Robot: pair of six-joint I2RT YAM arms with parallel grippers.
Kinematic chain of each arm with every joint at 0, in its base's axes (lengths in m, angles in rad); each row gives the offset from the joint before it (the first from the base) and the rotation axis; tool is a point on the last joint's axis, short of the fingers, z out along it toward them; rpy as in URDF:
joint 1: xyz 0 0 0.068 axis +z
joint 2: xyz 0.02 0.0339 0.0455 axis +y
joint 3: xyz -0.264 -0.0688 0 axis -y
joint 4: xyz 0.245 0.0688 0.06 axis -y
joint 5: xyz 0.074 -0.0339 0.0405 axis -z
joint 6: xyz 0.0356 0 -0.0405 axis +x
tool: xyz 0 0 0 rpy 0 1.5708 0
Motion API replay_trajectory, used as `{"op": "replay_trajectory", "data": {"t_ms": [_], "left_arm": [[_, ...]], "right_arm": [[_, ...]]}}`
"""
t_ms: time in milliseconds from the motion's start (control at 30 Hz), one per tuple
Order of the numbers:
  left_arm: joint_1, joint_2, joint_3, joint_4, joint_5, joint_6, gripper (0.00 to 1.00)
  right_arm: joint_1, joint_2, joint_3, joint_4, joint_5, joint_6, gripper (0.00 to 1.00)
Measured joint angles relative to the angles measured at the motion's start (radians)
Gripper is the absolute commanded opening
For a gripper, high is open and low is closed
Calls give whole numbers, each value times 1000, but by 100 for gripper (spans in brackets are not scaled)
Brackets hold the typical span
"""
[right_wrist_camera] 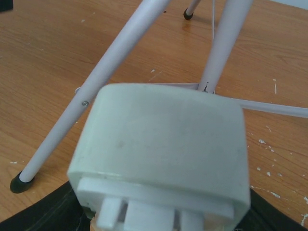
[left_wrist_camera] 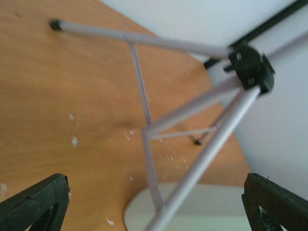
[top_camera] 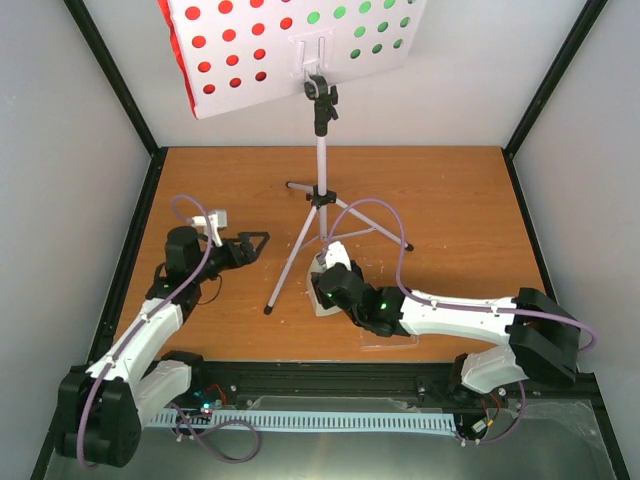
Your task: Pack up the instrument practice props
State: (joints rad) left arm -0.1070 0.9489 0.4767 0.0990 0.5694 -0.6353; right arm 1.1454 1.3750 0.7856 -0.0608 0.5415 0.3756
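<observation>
Left gripper (top_camera: 257, 248) moving fast well above table (top_camera: 450, 220), fingers (left_wrist_camera: 33, 204) standing wide apart, gripping nothing, pointing at tripod leg (top_camera: 290, 265). A nudge there is likely tipping music stand (top_camera: 320, 150), spilling red sheet (top_camera: 225, 50) and green sheet (top_camera: 365, 30). Right gripper (top_camera: 335, 262) clamping metronome (right_wrist_camera: 163, 139) just beside centre pole. Swinging out is risking clipping a leg, or smooth casing slipping free.

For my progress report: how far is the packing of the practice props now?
Done: nothing looks packed yet. In hand: the right gripper grips the metronome; the left gripper is open beside the tripod. Remaining: the music stand stands upright, with the red sheet and green sheet on it.
</observation>
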Motion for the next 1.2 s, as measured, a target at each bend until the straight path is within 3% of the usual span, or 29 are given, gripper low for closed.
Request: {"op": "replay_trajectory", "data": {"t_ms": [67,233,400,567,700,900,1200], "left_arm": [[-54,0,-7,-16,0,-11,98],[-135,-3,-7,-48,-5,-32,90],[-202,-50,-6,-113,-19,-53,77],[-302,-120,-2,-182,-39,-82,72],[-412,-119,18,-215,-60,-117,71],[-531,-43,44,-188,-66,-160,67],[-537,106,43,-62,-39,-146,68]], "right_arm": [[-3,17,0,11,0,4,69],[-6,21,0,39,4,13,88],[-6,-73,14,16,-25,-22,83],[-26,-266,47,-26,-55,-60,80],[-200,-393,22,-55,-138,-42,76],[-480,-424,-161,-94,-371,49,69],[-556,-400,-315,-79,-618,177,67]]}}
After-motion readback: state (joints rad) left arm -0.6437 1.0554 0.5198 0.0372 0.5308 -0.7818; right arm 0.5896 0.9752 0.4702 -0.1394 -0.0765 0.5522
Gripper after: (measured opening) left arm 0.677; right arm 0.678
